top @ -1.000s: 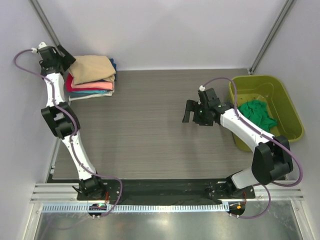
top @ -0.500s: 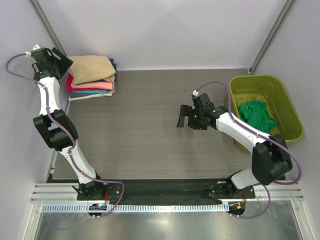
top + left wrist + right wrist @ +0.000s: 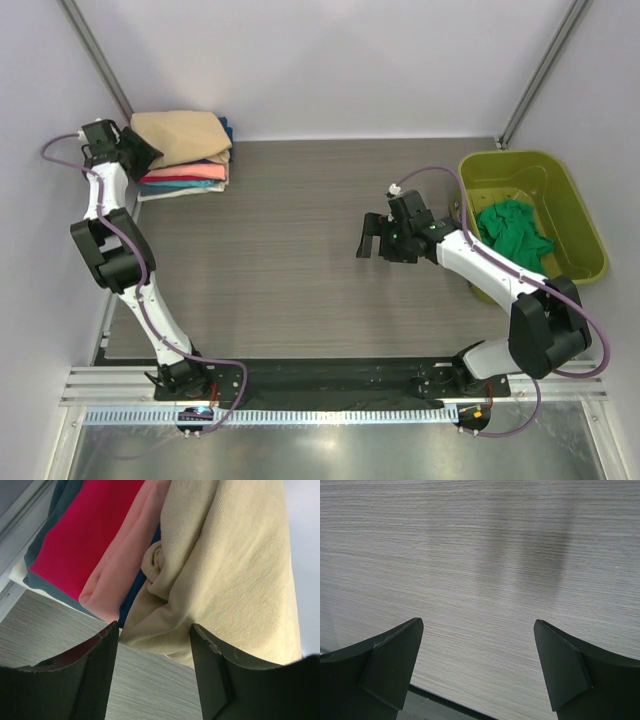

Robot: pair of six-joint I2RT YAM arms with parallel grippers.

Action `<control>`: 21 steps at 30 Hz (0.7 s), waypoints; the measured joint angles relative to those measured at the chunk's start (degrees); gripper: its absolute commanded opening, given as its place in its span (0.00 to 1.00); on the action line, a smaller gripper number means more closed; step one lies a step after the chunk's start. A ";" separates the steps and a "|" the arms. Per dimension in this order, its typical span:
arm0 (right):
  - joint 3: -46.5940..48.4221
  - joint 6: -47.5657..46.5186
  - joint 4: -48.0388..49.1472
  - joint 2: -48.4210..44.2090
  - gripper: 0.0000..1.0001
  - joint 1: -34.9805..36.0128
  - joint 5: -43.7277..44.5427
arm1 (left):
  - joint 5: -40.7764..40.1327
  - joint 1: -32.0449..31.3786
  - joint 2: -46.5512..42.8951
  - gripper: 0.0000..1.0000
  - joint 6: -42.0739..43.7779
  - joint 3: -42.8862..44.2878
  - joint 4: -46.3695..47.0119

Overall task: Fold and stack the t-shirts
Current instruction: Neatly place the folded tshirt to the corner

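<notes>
With my left hand [image 3: 154,626] parted and empty beside the tan t-shirt [image 3: 235,565] topping the stack [image 3: 182,176] at upper left, and my right hand [image 3: 477,625] spread wide above the desk [image 3: 290,260], I judged the limp green t-shirt [image 3: 512,228], seemingly bunched in the tub [image 3: 582,215], best pinched at a hem.

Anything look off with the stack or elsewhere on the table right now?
Yes. The tan t-shirt on top of the stack is lumpy, not flat: its edge bunches into a rolled knot and droops over the layers beneath. The green t-shirt lies crumpled and unfolded in the lime tub.
</notes>
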 measured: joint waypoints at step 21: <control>-0.96 -0.26 -0.35 -0.83 0.99 0.00 0.37 | 1.99 0.68 0.35 0.00 -0.44 3.34 -0.09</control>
